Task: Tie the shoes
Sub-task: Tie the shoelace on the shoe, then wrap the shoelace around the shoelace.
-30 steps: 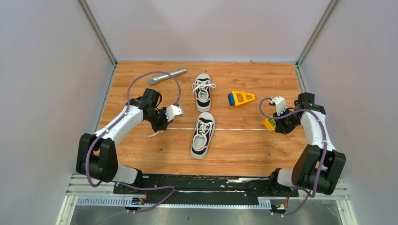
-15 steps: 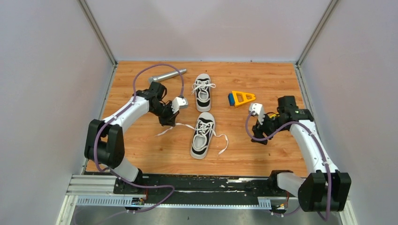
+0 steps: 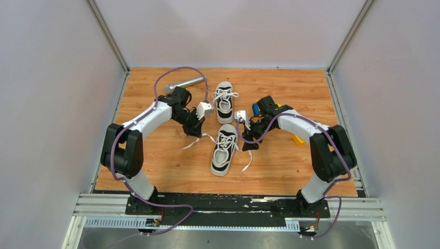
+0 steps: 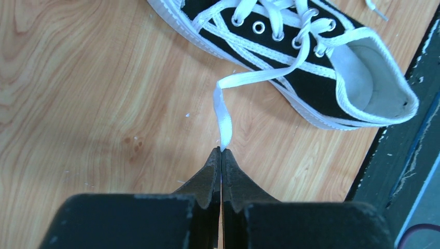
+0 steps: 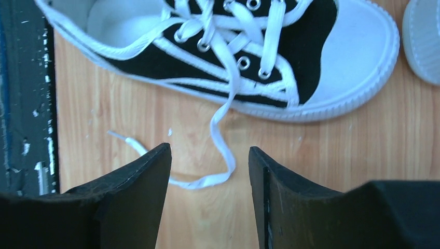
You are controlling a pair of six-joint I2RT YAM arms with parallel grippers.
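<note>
Moved: my right arm swung in beside near shoe (image 3: 224, 149).
Left fingers (image 4: 217, 168): closed on left lace (image 4: 254, 78).
Right fingers (image 5: 153, 171): open, right lace (image 5: 220, 140) loose.

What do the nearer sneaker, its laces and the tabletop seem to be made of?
Nearer sneaker: black upper looks like matte canvas, white toe cap and sole smooth, probably rubber. Laces: flat white woven fabric, limp like ribbon. Tabletop: wood-grain pattern, slight sheen; wood or laminate, can't tell.
</note>
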